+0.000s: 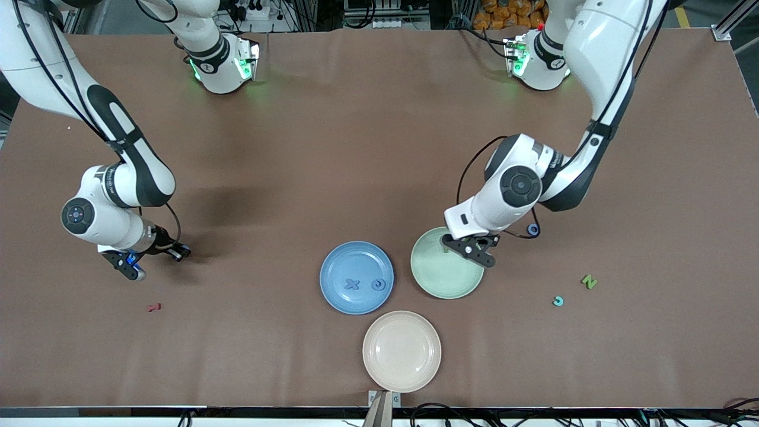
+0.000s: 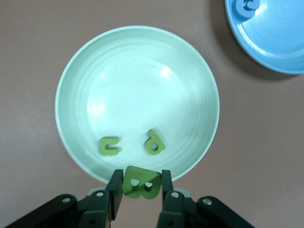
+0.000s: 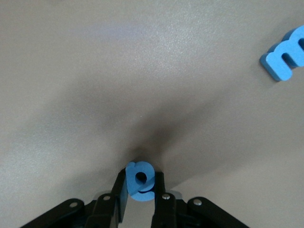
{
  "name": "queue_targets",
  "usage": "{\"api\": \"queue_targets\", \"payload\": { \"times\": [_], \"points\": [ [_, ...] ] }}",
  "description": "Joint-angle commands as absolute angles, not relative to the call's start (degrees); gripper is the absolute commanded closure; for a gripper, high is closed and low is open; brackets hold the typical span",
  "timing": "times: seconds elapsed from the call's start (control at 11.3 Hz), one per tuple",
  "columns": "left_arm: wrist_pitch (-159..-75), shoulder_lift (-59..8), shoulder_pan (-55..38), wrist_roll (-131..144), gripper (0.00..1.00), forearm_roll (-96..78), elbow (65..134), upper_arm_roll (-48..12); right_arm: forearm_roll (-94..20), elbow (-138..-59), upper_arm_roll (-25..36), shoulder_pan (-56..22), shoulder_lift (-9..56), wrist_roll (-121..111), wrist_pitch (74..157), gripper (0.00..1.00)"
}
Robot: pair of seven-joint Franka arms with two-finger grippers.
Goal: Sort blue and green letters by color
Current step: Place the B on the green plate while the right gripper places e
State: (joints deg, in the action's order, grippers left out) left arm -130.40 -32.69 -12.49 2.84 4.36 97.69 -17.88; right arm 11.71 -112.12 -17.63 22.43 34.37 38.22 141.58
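Beige plate (image 1: 401, 351), smooth and round, sits low in the frame at mid-width, bare. Above it stand a glossy blue plate (image 1: 344, 261) and a pale green plate (image 1: 445, 281) with fine concentric ridges, close beside each other on the matte brown tabletop (image 1: 332, 148).

Blue plate holds a chunky blue X (image 1: 352, 284) and a round blue letter (image 1: 378, 285). Green plate holds two olive green letters (image 2: 109, 145) (image 2: 154, 141), lying flat; from the front the arm hides them.

Left gripper (image 1: 474, 248) is over the green plate's rim, fingers (image 2: 115, 187) clamped on a thick green B (image 2: 140, 186).

Right gripper (image 1: 133, 264) is low over the tabletop at the right arm's end, fingers (image 3: 121, 190) pinching a rounded blue letter (image 3: 139, 182); its identity is unclear. A second blue letter (image 3: 286, 54) lies flat, cut off by the frame edge.

Green N (image 1: 589, 281) and a teal curved letter (image 1: 558, 301) lie loose toward the left arm's end. A blue ring (image 1: 533, 229) shows at the left arm's edge, partly covered. A dark red letter (image 1: 154, 307) lies below the right gripper in the frame.
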Motion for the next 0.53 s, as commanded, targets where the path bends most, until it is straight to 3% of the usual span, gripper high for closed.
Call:
{"api": "queue_targets", "payload": {
  "times": [0.0,0.18,0.27,0.35,0.44],
  "points": [
    [-128.93,-37.96,-15.02,5.10,0.94,2.73,90.80,-15.04,13.10,-110.76,-19.16,21.81,34.28,39.28,141.42,1.00],
    [-128.94,-39.19,-15.12,5.10,0.91,2.99,89.22,-14.42,11.35,-106.98,-19.25,18.39,34.80,40.77,140.28,1.00],
    [-128.94,-39.20,-15.12,5.10,0.72,3.16,89.12,-14.41,10.38,-105.22,-19.25,16.37,34.80,42.61,139.14,1.00],
    [-128.94,-39.11,-15.03,5.10,0.22,3.25,89.21,-14.41,8.54,-103.12,-19.25,14.43,34.98,44.80,137.56,1.00],
    [-129.02,-38.85,-15.03,5.36,0.00,3.43,89.47,-14.41,5.83,-101.27,-19.16,12.24,34.98,46.04,135.55,1.00]
  ]
}}
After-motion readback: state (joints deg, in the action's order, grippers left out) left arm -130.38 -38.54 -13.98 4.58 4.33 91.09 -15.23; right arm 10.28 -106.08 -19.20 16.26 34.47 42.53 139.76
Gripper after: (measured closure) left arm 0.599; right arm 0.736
